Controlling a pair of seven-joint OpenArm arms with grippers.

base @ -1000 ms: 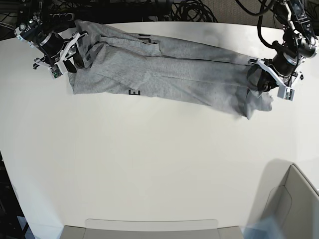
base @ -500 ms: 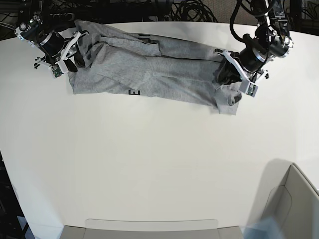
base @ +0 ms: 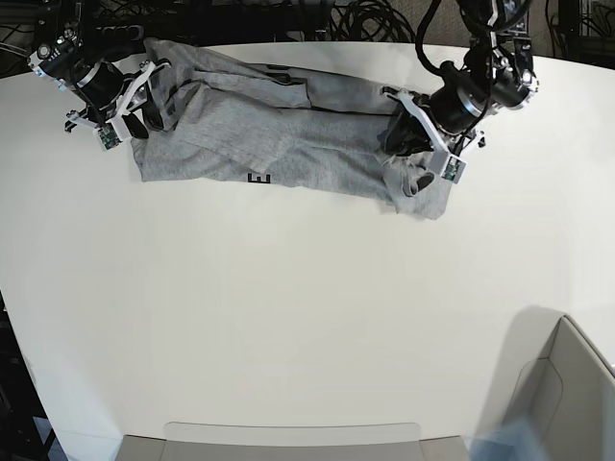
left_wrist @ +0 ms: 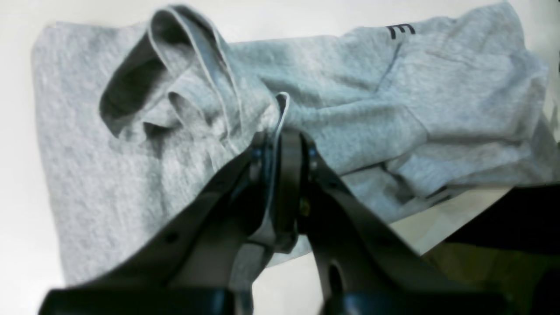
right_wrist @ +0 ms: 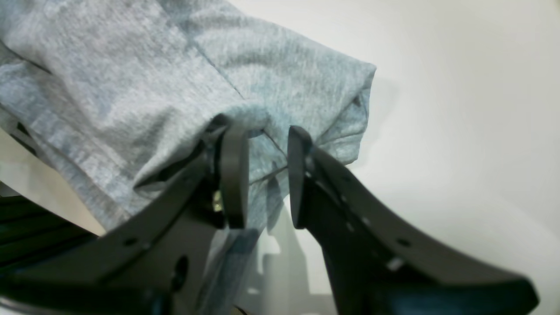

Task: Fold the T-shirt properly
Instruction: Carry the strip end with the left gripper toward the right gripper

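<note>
Grey T-shirt stretched along the table's far edge, an end effector at each end.

The T-shirt (base: 288,134) lies bunched lengthwise on the white table (base: 288,327). The left end effector (left_wrist: 280,148) is clamped tight on a fold of its cloth, while the right end effector (right_wrist: 260,175) is parted, fabric sitting beneath its fingers at the shirt's other end.

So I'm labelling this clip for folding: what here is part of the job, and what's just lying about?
Part of the job:
- T-shirt, grey, spread along the table's far edge
- left gripper, shut on a fold of it
- right gripper, open at its other end

Just lying about:
- white table
- black cables behind it
- grey bin at the near corner
</note>
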